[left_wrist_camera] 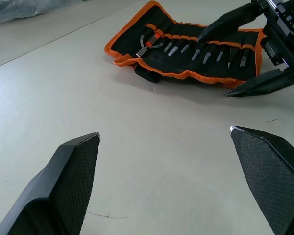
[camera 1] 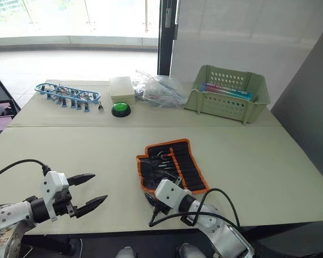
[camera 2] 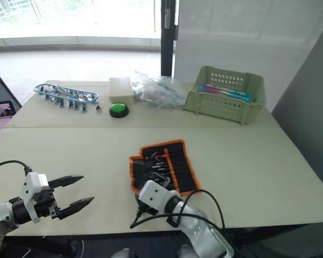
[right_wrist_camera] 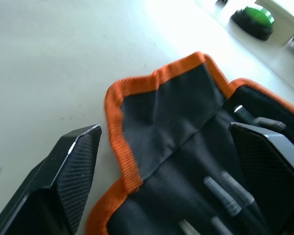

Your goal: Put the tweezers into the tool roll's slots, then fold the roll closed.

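The tool roll (camera 1: 171, 165) lies spread open and flat on the pale table (camera 1: 269, 161), its orange edging turned up at the near corner. The tools (left_wrist_camera: 206, 55) sit side by side in the slots (camera 1: 185, 167), grey tips poking out in a row along the orange stripe.

The right gripper (right_wrist_camera: 166, 161) is down at the roll's near edge with its jaws spread wide: one finger (right_wrist_camera: 63, 176) stands over bare table just outside the orange border, the other over the black fabric, so the roll's corner flap lies between them. Nothing is pinched.

The left gripper (camera 1: 89, 192) hovers low over empty table, well apart from the roll, jaws also wide apart and empty; the roll lies straight ahead of its fingertips, with the right gripper's fingers showing at the roll's far end.

Beyond the roll, away from both grippers, stand a green button (camera 1: 121, 109), a blue rack of clips (camera 1: 68, 94), a crumpled clear bag (camera 1: 159, 89) and a green basket (camera 1: 228, 93).
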Robot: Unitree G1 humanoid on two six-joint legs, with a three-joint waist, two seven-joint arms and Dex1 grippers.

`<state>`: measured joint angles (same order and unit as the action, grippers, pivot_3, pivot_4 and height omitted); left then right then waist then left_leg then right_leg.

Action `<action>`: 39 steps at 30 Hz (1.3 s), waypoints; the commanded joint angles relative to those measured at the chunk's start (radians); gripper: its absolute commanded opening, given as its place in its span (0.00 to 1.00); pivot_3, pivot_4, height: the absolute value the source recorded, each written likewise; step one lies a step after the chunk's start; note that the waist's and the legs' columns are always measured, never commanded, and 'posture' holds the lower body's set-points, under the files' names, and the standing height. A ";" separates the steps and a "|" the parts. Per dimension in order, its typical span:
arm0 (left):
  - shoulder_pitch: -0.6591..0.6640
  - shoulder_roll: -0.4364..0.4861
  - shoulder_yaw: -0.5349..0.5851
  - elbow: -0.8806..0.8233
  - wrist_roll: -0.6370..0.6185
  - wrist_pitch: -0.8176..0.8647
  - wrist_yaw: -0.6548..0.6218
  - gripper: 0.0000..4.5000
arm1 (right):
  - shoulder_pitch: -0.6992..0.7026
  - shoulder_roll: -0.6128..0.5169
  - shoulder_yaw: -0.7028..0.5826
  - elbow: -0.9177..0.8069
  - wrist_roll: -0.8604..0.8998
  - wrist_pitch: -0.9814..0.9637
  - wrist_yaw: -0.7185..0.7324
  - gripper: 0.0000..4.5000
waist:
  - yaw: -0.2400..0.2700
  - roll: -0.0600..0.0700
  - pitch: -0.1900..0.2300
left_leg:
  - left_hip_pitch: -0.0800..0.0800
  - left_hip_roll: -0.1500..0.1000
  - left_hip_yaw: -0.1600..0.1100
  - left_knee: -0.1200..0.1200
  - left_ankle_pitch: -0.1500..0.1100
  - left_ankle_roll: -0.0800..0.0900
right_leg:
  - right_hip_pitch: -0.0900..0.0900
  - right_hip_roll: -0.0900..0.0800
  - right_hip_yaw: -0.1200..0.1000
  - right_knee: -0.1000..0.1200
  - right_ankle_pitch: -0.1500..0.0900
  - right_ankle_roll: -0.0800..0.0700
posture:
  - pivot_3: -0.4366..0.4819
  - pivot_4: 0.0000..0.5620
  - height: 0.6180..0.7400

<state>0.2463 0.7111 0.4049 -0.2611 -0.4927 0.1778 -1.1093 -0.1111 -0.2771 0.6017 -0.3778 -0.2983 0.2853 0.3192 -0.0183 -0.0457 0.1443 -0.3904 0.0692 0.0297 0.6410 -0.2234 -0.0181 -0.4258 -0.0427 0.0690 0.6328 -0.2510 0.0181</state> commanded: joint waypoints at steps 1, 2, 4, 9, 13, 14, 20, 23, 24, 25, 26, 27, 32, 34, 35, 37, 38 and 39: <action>-0.010 0.016 -0.009 0.003 0.016 -0.034 0.000 1.00 | -0.003 0.019 0.012 -0.019 -0.042 -0.051 -0.017 0.65 | 0.000 0.000 0.000 | 0.000 0.000 0.000 0.000 0.000 0.000 | 0.000 0.000 0.000 0.000 0.000 0.000 | 0.48 0.27 0.98; -0.012 0.019 -0.014 0.007 0.022 -0.040 -0.001 1.00 | -0.003 0.017 0.007 -0.018 -0.047 -0.056 -0.014 0.58 | 0.000 0.000 0.000 | 0.000 0.000 0.000 0.000 0.000 0.000 | 0.000 0.000 0.000 0.000 0.000 0.000 | 0.48 0.27 0.98; -0.015 0.021 -0.021 0.012 0.026 -0.046 -0.001 1.00 | -0.004 0.016 -0.003 -0.015 -0.054 -0.062 -0.005 0.43 | 0.000 0.000 0.000 | 0.000 0.000 0.000 0.000 0.000 0.000 | 0.000 0.000 0.000 0.000 0.000 0.000 | 0.48 0.27 0.98; -0.017 0.022 -0.033 0.011 0.032 -0.056 0.005 1.00 | -0.001 0.030 -0.022 -0.007 -0.036 -0.045 0.014 0.03 | 0.000 0.000 0.000 | 0.000 0.000 0.000 0.000 0.000 0.000 | 0.000 0.000 0.000 0.000 0.000 0.000 | 0.48 0.27 0.98; -0.028 0.024 -0.051 0.002 0.029 -0.050 0.007 1.00 | 0.015 0.023 -0.069 -0.016 0.051 -0.062 0.068 0.01 | 0.001 0.000 0.000 | 0.000 0.000 0.000 0.000 0.000 0.000 | 0.000 0.000 0.000 0.001 0.000 0.000 | 0.48 0.27 0.98; -0.040 0.027 -0.062 0.006 0.029 -0.045 0.003 1.00 | 0.024 0.004 -0.083 -0.020 0.091 -0.086 0.106 0.01 | 0.002 0.000 0.000 | 0.000 0.000 0.000 0.000 0.000 0.000 | 0.001 0.000 0.000 0.001 0.000 0.000 | 0.48 0.27 0.98; -0.219 0.039 -0.173 0.130 0.083 -0.101 -0.029 1.00 | 0.041 -0.219 -0.156 0.008 0.228 -0.370 0.330 0.01 | 0.007 -0.001 0.000 | 0.000 -0.001 0.000 0.002 0.000 0.000 | 0.003 0.000 0.000 -0.001 0.000 0.002 | 0.48 0.27 0.98; -0.332 0.033 -0.257 0.240 0.122 -0.222 -0.133 1.00 | 0.031 -0.309 -0.185 0.062 0.243 -0.500 0.406 0.01 | 0.003 0.000 0.001 | 0.001 -0.001 0.000 0.002 0.000 0.000 | 0.003 0.001 0.000 0.000 0.001 0.003 | 0.48 0.27 0.98; -0.383 0.027 -0.296 0.291 0.138 -0.267 -0.177 1.00 | 0.025 -0.334 -0.198 0.084 0.247 -0.539 0.427 0.01 | 0.002 0.000 0.001 | 0.002 -0.001 0.000 0.002 0.000 0.000 | 0.003 0.001 0.000 0.001 0.001 0.003 | 0.48 0.27 0.98; -0.444 0.018 -0.340 0.354 0.157 -0.321 -0.234 1.00 | 0.016 -0.355 -0.208 0.105 0.255 -0.576 0.447 0.01 | 0.003 0.000 0.001 | 0.001 -0.001 0.000 0.002 0.000 0.000 | 0.003 0.001 0.001 0.001 0.001 0.003 | 0.48 0.27 0.98; -0.505 0.008 -0.381 0.425 0.177 -0.378 -0.286 1.00 | 0.008 -0.365 -0.217 0.122 0.265 -0.599 0.460 0.01 | 0.005 0.000 0.001 | 0.002 -0.001 0.000 0.002 0.000 0.000 | 0.004 0.002 0.001 0.001 0.003 0.004 | 0.48 0.27 0.98; -0.565 -0.004 -0.413 0.497 0.191 -0.427 -0.335 1.00 | 0.000 -0.369 -0.222 0.135 0.269 -0.617 0.467 0.01 | 0.006 0.000 0.001 | 0.002 -0.001 0.000 0.002 0.000 0.000 | 0.004 0.002 0.001 0.001 0.004 0.006 | 0.48 0.27 0.98; -0.790 -0.081 -0.496 0.781 0.238 -0.581 -0.452 1.00 | -0.003 -0.355 -0.240 0.152 0.268 -0.638 0.473 0.01 | 0.007 0.000 0.001 | -0.001 -0.002 -0.001 0.004 0.000 0.000 | 0.003 0.003 0.001 0.001 0.008 0.005 | 0.48 0.27 0.98; -0.871 -0.125 -0.529 0.884 0.270 -0.634 -0.471 1.00 | 0.009 -0.348 -0.249 0.141 0.261 -0.626 0.464 0.01 | 0.007 0.000 0.001 | -0.001 -0.002 -0.001 0.004 0.000 0.001 | 0.003 0.003 0.002 0.001 0.009 0.005 | 0.48 0.27 0.98; -0.910 -0.144 -0.539 0.941 0.286 -0.662 -0.477 1.00 | 0.018 -0.346 -0.253 0.133 0.259 -0.620 0.461 0.01 | 0.007 0.000 0.001 | -0.002 -0.002 -0.001 0.004 0.000 0.001 | 0.003 0.003 0.002 0.001 0.009 0.005 | 0.48 0.27 0.98; -0.969 -0.172 -0.551 1.035 0.304 -0.707 -0.494 1.00 | 0.033 -0.344 -0.261 0.119 0.255 -0.609 0.454 0.01 | 0.007 0.000 0.001 | -0.003 -0.002 -0.001 0.005 0.000 0.001 | 0.003 0.003 0.002 -0.001 0.009 0.006 | 0.48 0.27 0.98; -0.992 -0.181 -0.558 1.074 0.307 -0.723 -0.500 1.00 | 0.042 -0.343 -0.265 0.111 0.251 -0.604 0.450 0.01 | 0.006 0.000 0.001 | -0.003 -0.003 -0.001 0.005 0.000 0.001 | 0.003 0.003 0.002 -0.001 0.009 0.006 | 0.48 0.27 0.98; -1.009 -0.186 -0.565 1.104 0.308 -0.737 -0.504 1.00 | 0.049 -0.342 -0.268 0.104 0.248 -0.599 0.446 0.01 | 0.004 0.000 0.001 | -0.003 -0.002 -0.001 0.005 0.000 0.001 | 0.003 0.003 0.002 -0.001 0.009 0.006 | 0.48 0.27 0.98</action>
<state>-0.7366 0.5227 -0.1591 0.8080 -0.1873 -0.5241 -1.6010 -0.0673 -0.6191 0.3641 -0.2323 -0.0557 -0.3196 0.7807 -0.0141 -0.0461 0.1453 -0.3939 0.0668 0.0284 0.6458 -0.2235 -0.0170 -0.4229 -0.0399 0.0712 0.6322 -0.2416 0.0244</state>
